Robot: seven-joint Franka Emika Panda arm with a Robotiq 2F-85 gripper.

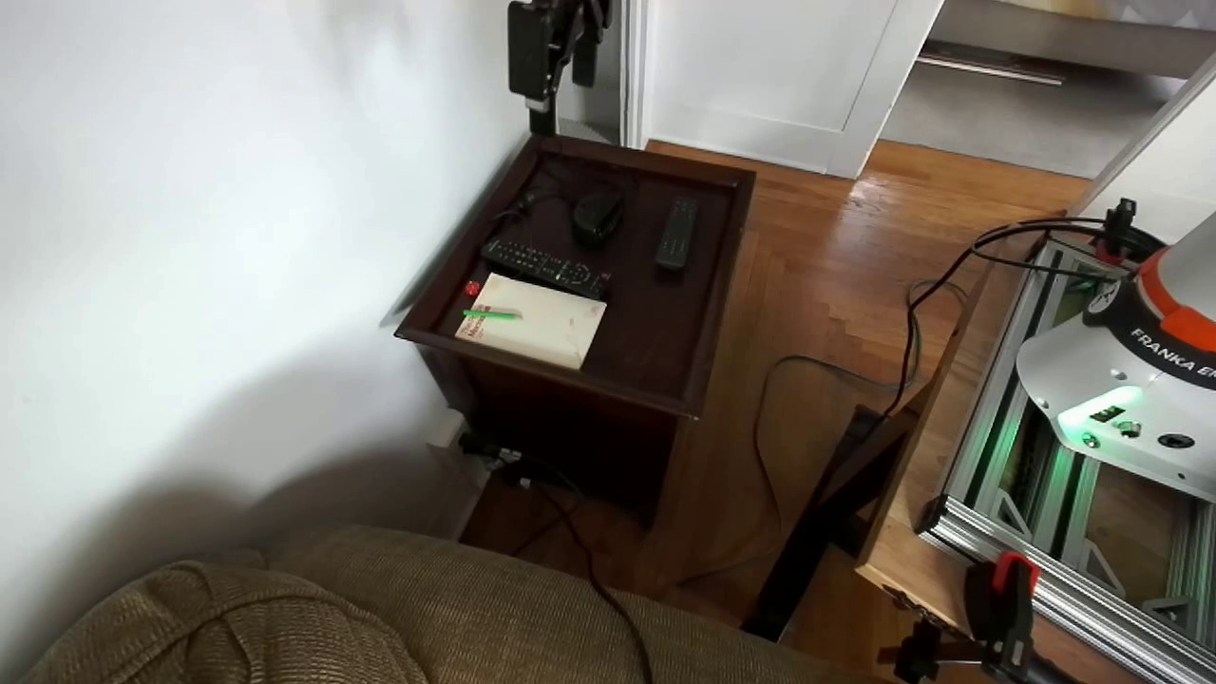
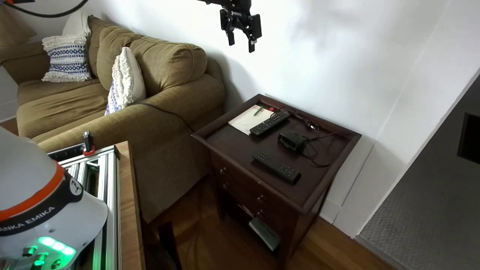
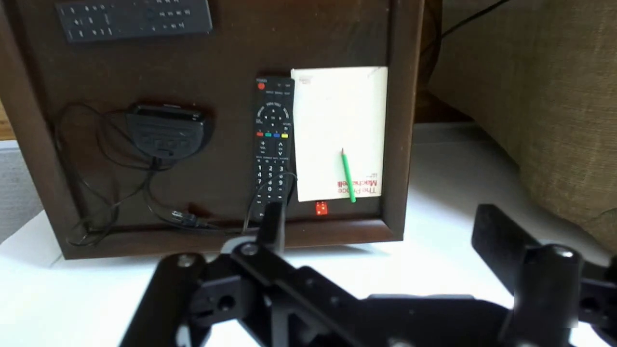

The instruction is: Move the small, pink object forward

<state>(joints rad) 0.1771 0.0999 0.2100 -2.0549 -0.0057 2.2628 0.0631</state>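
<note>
In the wrist view the table's (image 3: pixel 33 144) rim stands at the left, then a remote (image 3: pixel 135 21) at the top, a black box (image 3: pixel 166 132), and a second remote (image 3: pixel 274 120) running alongside the book (image 3: pixel 335 115). Next comes the die (image 3: pixel 321 208), red with white pips, taken as the small pink object. It lies on the table between the book's bottom edge and the lower rim; contact with the book cannot be told. The pencil (image 3: pixel 348 178) lies on the book, one end over that edge. Claw (image 3: pixel 379 217): fingers spread wide, nothing between them; both exterior views show it raised well above the table. Sofa (image 3: pixel 540 96) at far right.

Progress: die not in hold. Move either not begun or already finished; these views cannot settle which, and "forward" is unmarked. If not begun, judged remaining: descend, grip, shift, release.
</note>
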